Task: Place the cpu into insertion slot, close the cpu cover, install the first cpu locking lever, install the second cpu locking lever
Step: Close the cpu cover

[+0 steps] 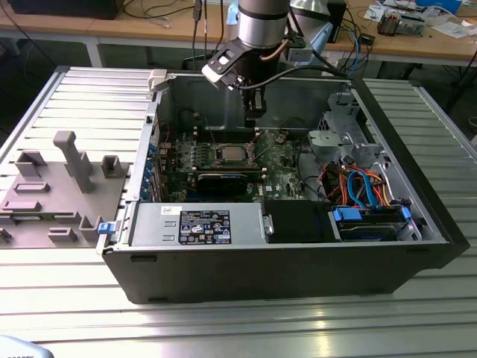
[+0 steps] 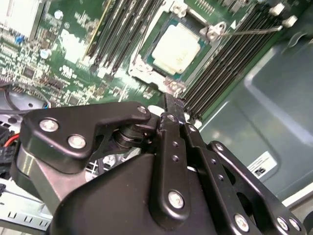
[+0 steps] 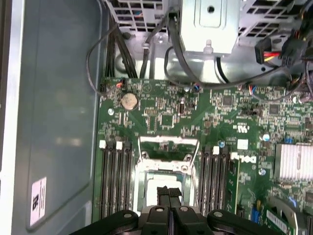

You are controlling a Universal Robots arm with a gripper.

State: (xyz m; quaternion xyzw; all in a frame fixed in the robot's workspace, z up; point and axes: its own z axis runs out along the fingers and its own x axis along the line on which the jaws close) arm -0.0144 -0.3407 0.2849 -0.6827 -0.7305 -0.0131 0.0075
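A ribbed metal table carried the open computer case; on its green board the cpu lay flat in the insertion slot. Just beyond, toward the case's far wall, the gripper hung above, fingers pressed together, empty.

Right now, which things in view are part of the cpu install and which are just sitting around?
Job: cpu, lying in the insertion slot; gripper, shut, close over it.

Lying about: memory slots, coin battery, power supply, orange and blue cables, grey fixtures outside the case.
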